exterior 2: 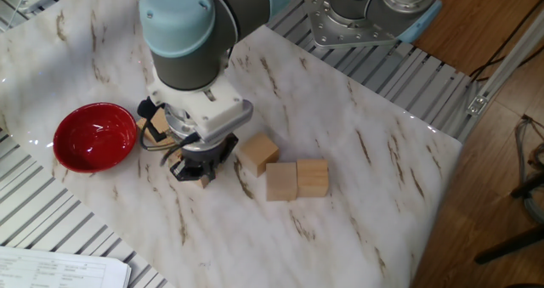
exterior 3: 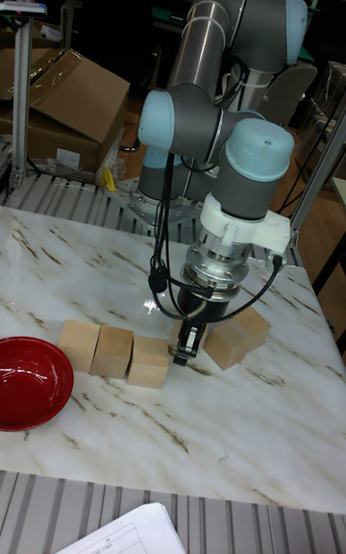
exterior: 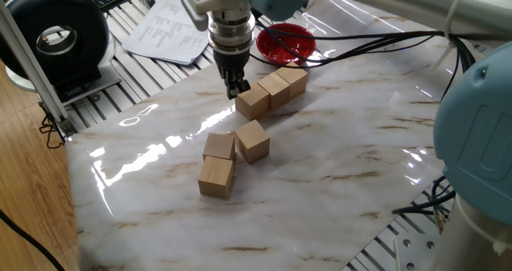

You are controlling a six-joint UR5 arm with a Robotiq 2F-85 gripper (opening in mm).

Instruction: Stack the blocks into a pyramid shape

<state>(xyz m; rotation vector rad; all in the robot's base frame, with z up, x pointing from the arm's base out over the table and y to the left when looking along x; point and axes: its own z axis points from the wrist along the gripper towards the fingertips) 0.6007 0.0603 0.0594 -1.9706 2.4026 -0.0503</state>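
Six blocks flat, hand beside row

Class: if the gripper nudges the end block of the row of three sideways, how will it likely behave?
The end block looks like a stiff wooden cube, so it should slide flat rather than roll. The glossy tabletop probably lets it slip easily. Pushed along the row, it would likely shove its neighbour.

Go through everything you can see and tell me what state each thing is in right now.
gripper: fingers close together, holding nothing, beside the row's end block
row of three blocks: flat, side by side, unstacked
three loose blocks: on the table, unstacked
red bowl: upright, empty
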